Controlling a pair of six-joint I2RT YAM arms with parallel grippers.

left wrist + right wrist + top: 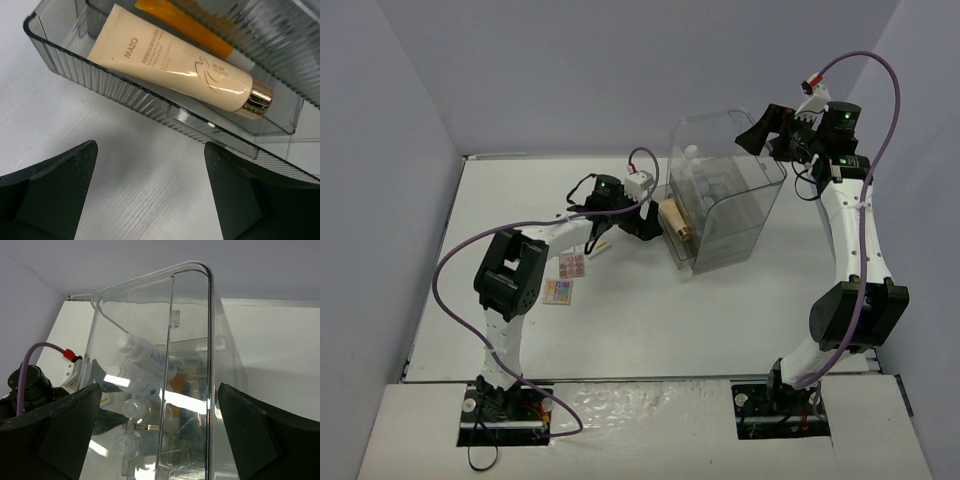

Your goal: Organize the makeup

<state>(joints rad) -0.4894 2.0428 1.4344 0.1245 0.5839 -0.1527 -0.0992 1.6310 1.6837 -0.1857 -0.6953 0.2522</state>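
Left hand [150,150] stands wide open and empty just in front of the open drawer [125,87], where the beige tube [170,65] lies beside the orange case [190,27]. Right hand [160,390], open even wider and empty, hangs by the clear case [210,340] holding white bottles [145,355].

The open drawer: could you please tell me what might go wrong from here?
The open left gripper, just in front of the drawer, could bump it and jolt the beige tube inside. The open right gripper, close to the clear case, might nudge it and disturb the white bottles inside.
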